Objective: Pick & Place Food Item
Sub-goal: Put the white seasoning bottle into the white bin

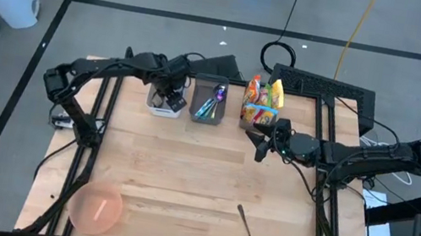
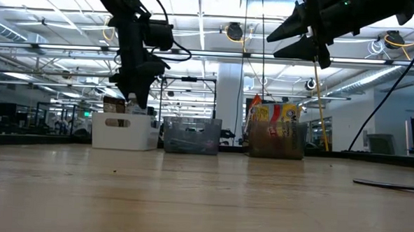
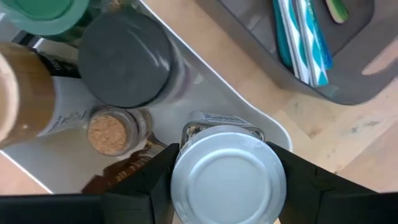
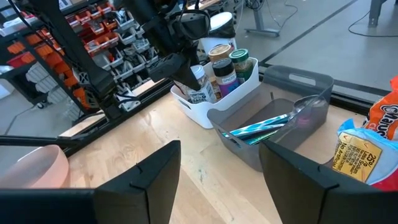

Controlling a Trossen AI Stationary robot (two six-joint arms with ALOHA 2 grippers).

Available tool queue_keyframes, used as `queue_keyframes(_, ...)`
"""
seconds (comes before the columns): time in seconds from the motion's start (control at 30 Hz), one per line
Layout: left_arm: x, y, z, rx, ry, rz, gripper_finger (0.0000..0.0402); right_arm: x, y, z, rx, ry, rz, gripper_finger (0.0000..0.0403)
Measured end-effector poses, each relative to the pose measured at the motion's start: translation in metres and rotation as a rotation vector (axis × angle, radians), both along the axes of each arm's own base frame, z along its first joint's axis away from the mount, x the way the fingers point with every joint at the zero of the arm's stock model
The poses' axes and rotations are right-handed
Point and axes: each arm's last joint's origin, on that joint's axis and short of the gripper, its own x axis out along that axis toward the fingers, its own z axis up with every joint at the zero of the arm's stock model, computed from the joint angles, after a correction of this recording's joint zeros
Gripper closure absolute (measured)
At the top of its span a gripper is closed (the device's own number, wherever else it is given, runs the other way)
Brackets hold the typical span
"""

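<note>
Fingers of the left gripper (image 3: 227,186) clamp a silver-lidded jar (image 3: 227,177) inside the white bin (image 1: 163,102) at the table's far edge. The right gripper (image 1: 264,147) hovers with fingers apart, empty, beside the snack box (image 1: 260,107).

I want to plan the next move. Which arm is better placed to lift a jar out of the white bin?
Left. The left gripper is down in the white bin, fingers on both sides of a silver-lidded jar. The right gripper hangs open above the table, near the snack bin.

The left gripper (image 1: 169,99) is pointed downward, its fingers clamped; the right gripper (image 1: 262,150) is held raised, jaws parted.
</note>
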Motion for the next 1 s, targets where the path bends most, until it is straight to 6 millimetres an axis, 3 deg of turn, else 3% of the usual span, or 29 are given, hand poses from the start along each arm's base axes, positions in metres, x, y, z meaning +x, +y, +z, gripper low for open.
queue_keyframes(0.43,-0.002,0.009,0.0,0.026,-0.027,0.019,0.0197,0.0,0.0,0.0,0.0,0.0,0.0,0.0193)
queue_keyframes(0.77,-0.01,0.003,-0.025,-0.032,-0.006,0.041,0.0197,0.0,0.0,0.0,0.0,0.0,0.0,0.0193)
queue_keyframes(1.0,-0.01,0.002,-0.029,-0.05,-0.029,0.05,0.0197,0.0,0.0,0.0,0.0,0.001,0.0,0.0193)
